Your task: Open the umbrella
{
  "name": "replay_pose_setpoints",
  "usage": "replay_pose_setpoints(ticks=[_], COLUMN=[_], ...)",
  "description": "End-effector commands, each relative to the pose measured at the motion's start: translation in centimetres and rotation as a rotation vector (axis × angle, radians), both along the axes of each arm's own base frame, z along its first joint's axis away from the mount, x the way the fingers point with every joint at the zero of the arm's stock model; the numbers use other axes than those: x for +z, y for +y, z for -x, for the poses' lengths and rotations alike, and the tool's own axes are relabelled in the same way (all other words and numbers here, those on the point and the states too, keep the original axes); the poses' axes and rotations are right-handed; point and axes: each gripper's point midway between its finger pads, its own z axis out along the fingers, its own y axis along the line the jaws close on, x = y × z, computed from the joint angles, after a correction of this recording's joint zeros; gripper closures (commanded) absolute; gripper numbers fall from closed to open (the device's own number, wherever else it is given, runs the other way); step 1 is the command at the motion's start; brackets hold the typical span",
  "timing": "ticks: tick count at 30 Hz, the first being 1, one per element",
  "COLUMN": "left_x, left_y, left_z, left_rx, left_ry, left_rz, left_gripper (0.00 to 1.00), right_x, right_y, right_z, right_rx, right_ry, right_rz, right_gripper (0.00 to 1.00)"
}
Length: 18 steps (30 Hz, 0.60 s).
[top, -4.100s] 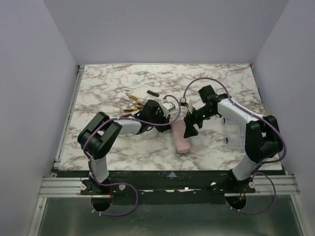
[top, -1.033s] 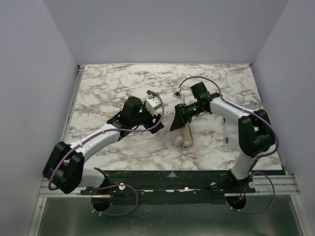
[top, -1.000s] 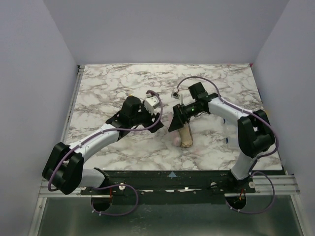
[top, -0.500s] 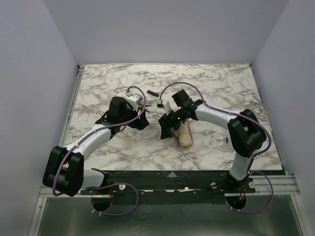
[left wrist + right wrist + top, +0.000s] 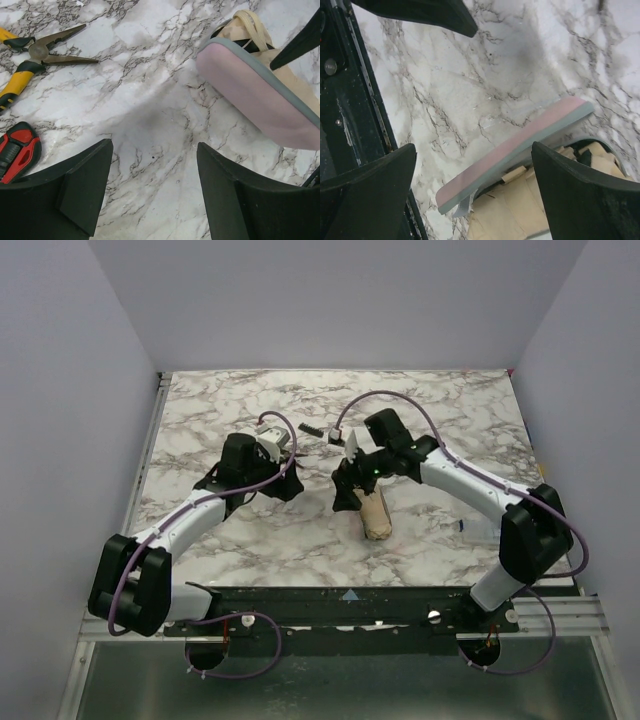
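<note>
While poised over folded umbrella (image 5: 374, 517) lying mid-table, found right gripper (image 5: 473, 150) jaws spread wide, holding nothing. Found left gripper (image 5: 155, 147) likewise parted and empty above marble table (image 5: 200, 420), near yellow-handled pliers (image 5: 35, 55).

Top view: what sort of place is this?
Probably a lab robot cell: marble-print table boxed by white walls, left arm and right arm bolted to a metal rail, folded umbrella as prop.

Top cam: high, from near edge, whole table (image 5: 220, 410). L/R wrist cams: close, downward; both share umbrella (image 5: 260, 95).
</note>
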Motion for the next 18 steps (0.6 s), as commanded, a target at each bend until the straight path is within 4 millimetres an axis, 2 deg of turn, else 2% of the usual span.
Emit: replay_pose_setpoints(ticks=[1, 4, 7, 9, 11, 15, 18], left_x=[1.7, 1.9, 1.8, 1.8, 2.0, 2.1, 2.1], left_y=[-0.9, -1.1, -1.2, -1.3, -1.4, -1.2, -1.1], left_z=[-0.7, -0.8, -1.0, -1.2, -1.5, -1.5, -1.3], left_rx=[-0.036, -0.045, -0.043, -0.04, -0.037, -0.031, -0.027], left_ry=[-0.035, -0.038, -0.029, -0.025, -0.027, -0.028, -0.03], left_rz=[0.04, 0.044, 0.046, 0.047, 0.049, 0.045, 0.044], left_gripper=[0.3, 0.3, 0.31, 0.31, 0.31, 0.31, 0.31], right_x=[2.6, 4.0, 4.1, 3.0, 1.6, -0.7, -1.9], right_y=[-2.7, -5.8, -9.0, -10.5, -11.4, -11.5, -11.6], right_z=[-2.9, -5.5, -7.4, -7.1, -5.9, -3.3, -2.7], right_rx=[-0.155, -0.336, -0.548, -0.649, -0.672, -0.632, -0.626], right_ry=[-0.004, 0.008, -0.054, -0.055, -0.041, 0.035, 0.054], right_rz=[-0.029, -0.049, 0.007, 0.04, 0.063, 0.075, 0.094], right_gripper=[0.01, 0.06, 0.09, 0.12, 0.17, 0.33, 0.33])
